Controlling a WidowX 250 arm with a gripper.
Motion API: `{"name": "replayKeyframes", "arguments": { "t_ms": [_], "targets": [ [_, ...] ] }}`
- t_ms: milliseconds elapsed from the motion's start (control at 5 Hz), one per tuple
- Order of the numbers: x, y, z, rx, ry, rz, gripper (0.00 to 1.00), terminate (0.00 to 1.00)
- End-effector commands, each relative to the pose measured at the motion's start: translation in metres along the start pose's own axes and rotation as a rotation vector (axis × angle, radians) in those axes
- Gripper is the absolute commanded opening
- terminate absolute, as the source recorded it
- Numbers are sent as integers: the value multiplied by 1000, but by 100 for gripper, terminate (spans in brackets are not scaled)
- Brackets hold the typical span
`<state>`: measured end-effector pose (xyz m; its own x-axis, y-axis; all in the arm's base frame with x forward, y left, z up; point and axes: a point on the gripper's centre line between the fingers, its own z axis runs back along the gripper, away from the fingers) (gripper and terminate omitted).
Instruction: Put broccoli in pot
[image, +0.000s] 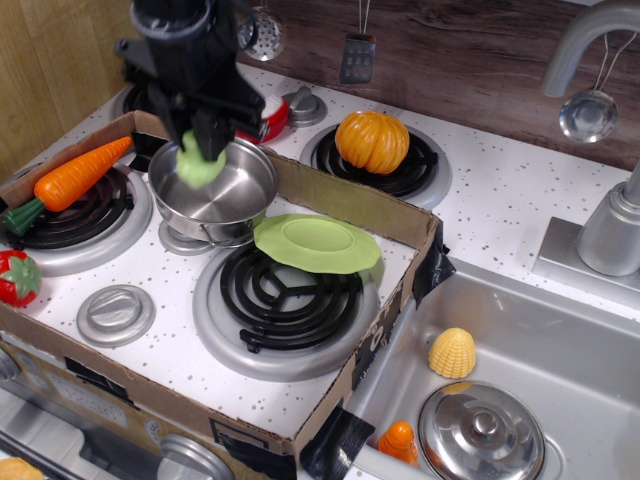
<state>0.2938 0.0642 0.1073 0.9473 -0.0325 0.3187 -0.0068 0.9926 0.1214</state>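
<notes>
The pale-green broccoli (201, 165) is held in my black gripper (205, 150), which is shut on it from above. The broccoli hangs just over the far left rim of the shiny steel pot (222, 205). The pot stands upright between the two front burners, inside the cardboard box. The pot's inside shows nothing else in it. My arm reaches in from the upper left and hides the stove area behind the pot.
A flat light-green plate (317, 243) touches the pot's right side over the front burner (285, 300). A carrot (75, 175) and a strawberry (17, 277) lie left. A pumpkin (371, 142) sits behind. The sink (560, 340) holds corn (451, 352) and a lid (480, 432).
</notes>
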Motion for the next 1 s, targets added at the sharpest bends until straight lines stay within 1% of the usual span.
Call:
{"name": "replayKeyframes", "arguments": {
  "t_ms": [0,200,400,600,800],
  "targets": [
    [31,9,-19,-72,-201,4,0,0],
    [28,12,-24,-97,-218,24,100,0],
    [27,12,-23,-63,-229,7,100,0],
    [31,10,-21,-54,-215,18,100,0],
    [31,10,-21,-54,-215,18,100,0]
  ]
}}
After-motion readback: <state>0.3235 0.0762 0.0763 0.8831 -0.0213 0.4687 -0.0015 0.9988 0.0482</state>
